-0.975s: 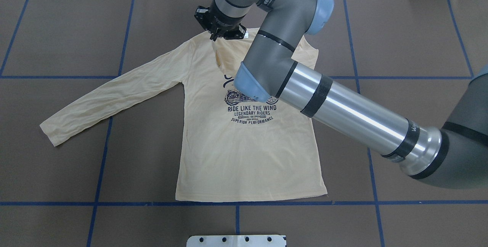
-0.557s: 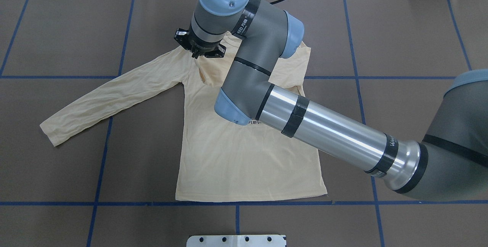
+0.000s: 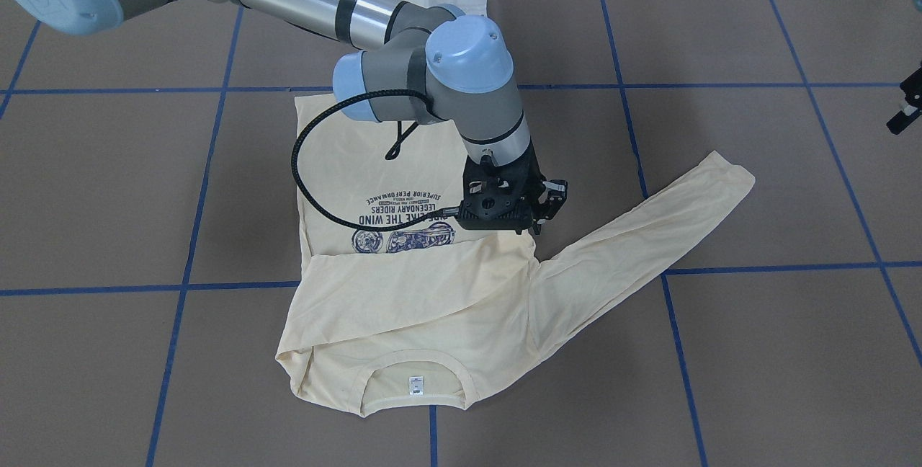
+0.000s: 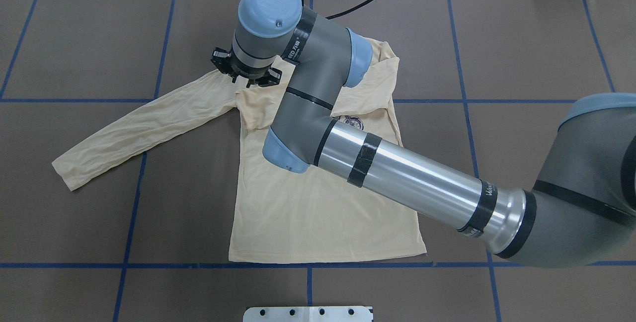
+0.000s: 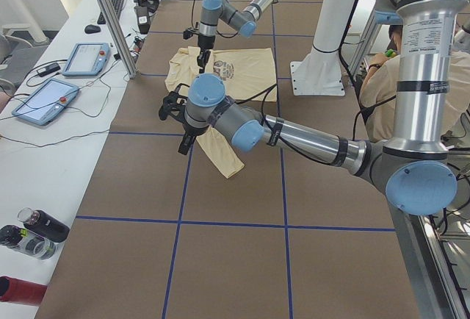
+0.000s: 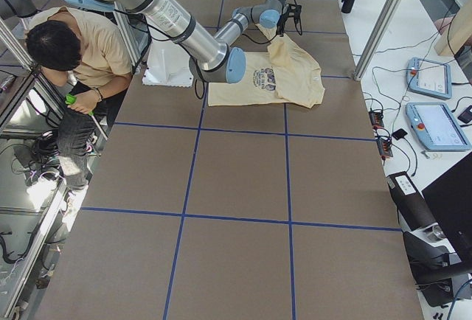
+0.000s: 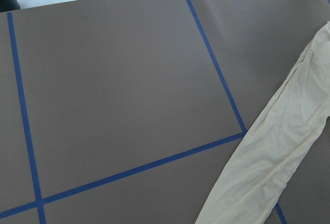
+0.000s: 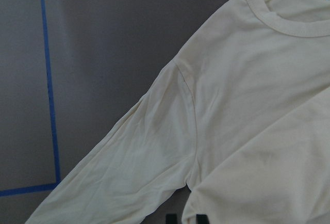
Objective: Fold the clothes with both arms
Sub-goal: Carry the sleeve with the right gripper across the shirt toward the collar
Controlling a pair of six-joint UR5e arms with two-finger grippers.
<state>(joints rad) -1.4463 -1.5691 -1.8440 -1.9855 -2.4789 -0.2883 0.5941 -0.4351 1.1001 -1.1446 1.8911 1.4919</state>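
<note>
On table (image 4: 74,39), T-shirt (image 4: 318,222), shoulder folded across

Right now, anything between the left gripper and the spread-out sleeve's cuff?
Nothing visible. The left gripper hangs beside the cuff with only bare table between. The right gripper holds the T-shirt at that sleeve's shoulder end, away from the cuff.

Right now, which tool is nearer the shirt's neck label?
Right. The right tool grips the shirt at its folded-over edge, a little way from the neck label. The left tool hangs well off to the side, past the outstretched sleeve.
</note>
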